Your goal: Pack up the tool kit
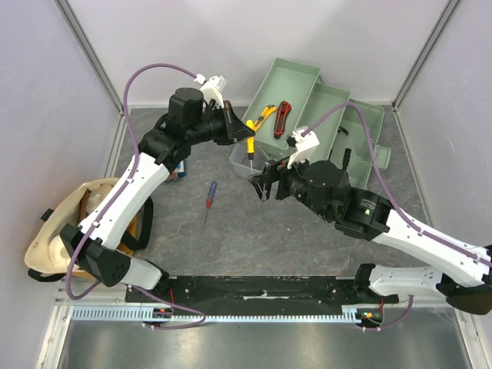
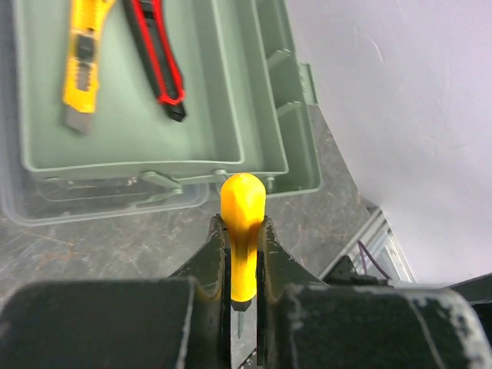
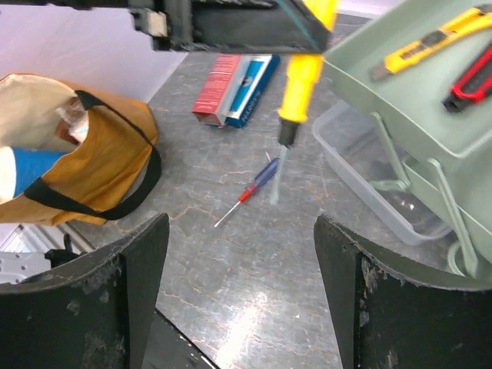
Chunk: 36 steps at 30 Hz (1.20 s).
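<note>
The pale-green toolbox point(image 1: 338, 115) stands open at the back right. Its fold-out tray point(image 2: 154, 131) holds the yellow knife point(image 1: 265, 115) and the red-black cutter point(image 1: 283, 118); both also show in the left wrist view, the knife point(image 2: 81, 61) and the cutter point(image 2: 157, 54). My left gripper point(image 1: 244, 132) is shut on a yellow-handled screwdriver point(image 2: 242, 223), held blade down above the clear lid point(image 3: 377, 184) beside the tray. A blue-and-red screwdriver point(image 1: 209, 196) lies on the table. My right gripper point(image 3: 242, 284) is open and empty, above the table near it.
A tan cloth bag point(image 1: 73, 223) with a paper roll sits at the left edge. A red-and-blue packet point(image 3: 234, 88) lies under my left arm. Grey walls close in the back and sides.
</note>
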Motion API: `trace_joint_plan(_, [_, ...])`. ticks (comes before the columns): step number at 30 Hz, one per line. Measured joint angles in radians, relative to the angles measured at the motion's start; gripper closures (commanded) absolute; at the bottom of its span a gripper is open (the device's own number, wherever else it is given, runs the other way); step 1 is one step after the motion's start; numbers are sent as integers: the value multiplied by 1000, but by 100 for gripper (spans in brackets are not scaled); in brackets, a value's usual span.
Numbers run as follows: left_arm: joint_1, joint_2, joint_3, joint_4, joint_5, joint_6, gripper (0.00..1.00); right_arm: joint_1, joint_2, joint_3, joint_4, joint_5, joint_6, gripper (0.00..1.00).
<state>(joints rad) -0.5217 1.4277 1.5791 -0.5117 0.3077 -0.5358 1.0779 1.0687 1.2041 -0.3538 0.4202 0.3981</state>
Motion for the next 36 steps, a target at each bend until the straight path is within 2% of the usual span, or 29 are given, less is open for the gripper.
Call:
trace_joint_plan(5, [-14,-4,4,29,72,-15,98,1,69,48,19,-49,-39,26])
trace_joint_plan(7, [-14,-25,3,34,84,-23,98,1,100,60,20,-39,-47,34])
trace_joint_plan(9, [-14,-59,3,37,92,-27,98,1,136,72,24,-30,-53,46])
trace_joint_plan(12, [-14,-109,3,47,102,-29,98,1,185,83,47,-23,-64,75])
trace_joint_plan(14, [-14,-132,3,51,106,-29,95,1,214,84,69,-22,-65,98])
trace_joint_plan(15, [-14,-140,3,50,105,-28,90,1,222,84,77,-21,-68,100])
trace_joint_plan(18, [-12,-146,4,52,85,-23,54,1,234,84,101,3,-50,100])
trace_joint_plan(21, [-12,-146,4,42,50,-11,38,0,234,84,116,40,-51,100])
trace_joint_plan(27, [-15,-147,8,34,-23,10,20,-7,226,83,141,94,-95,100])
trace_joint_plan(31, [-14,-146,27,17,-82,19,19,-47,205,81,157,119,-105,100])
trace_joint_plan(36, [0,-154,4,-13,-229,39,17,-214,133,79,158,165,-80,100])
